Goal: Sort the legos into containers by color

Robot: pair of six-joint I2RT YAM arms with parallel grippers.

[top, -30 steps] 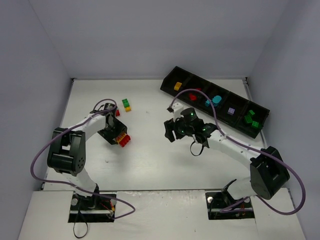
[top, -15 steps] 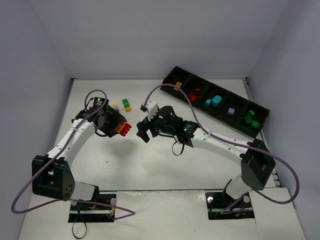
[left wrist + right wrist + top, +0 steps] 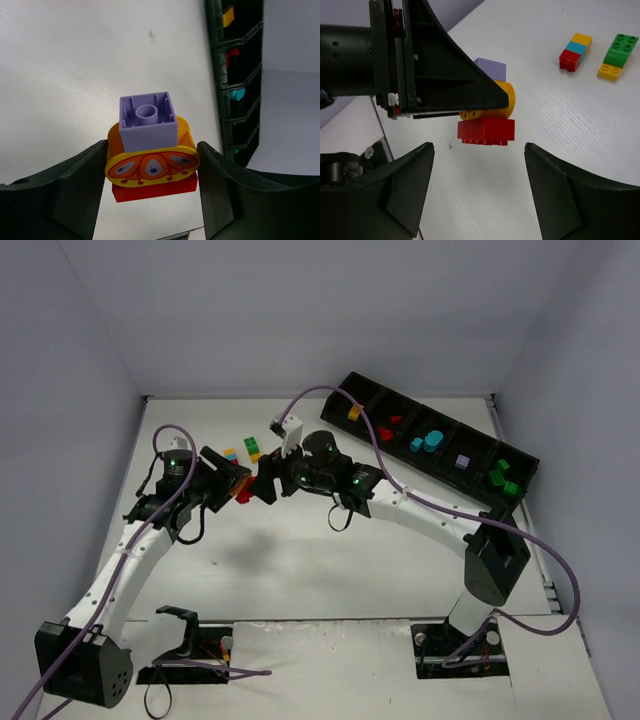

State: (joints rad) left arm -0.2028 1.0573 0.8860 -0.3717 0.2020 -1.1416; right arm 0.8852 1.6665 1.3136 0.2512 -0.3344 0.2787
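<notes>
Left pincer (image 3: 152, 150) is closed on a three-piece stack, held clear of the table (image 3: 330, 550) at centre-left. The fingers bear on the yellow round piece (image 3: 152, 167), with a red brick (image 3: 155, 189) at one end. A purple brick (image 3: 148, 122) sits at the other end, hollow underside showing. The long axis runs red to purple, crosswise to the grip.

Right pincer (image 3: 479, 150) is spread wide, facing the stack just short of the red brick.

Two loose stacks, red-teal-yellow (image 3: 575, 50) and green-yellow (image 3: 616, 56), lie near. The tray (image 3: 218, 60) sits well apart at the far right edge, with open table between.
</notes>
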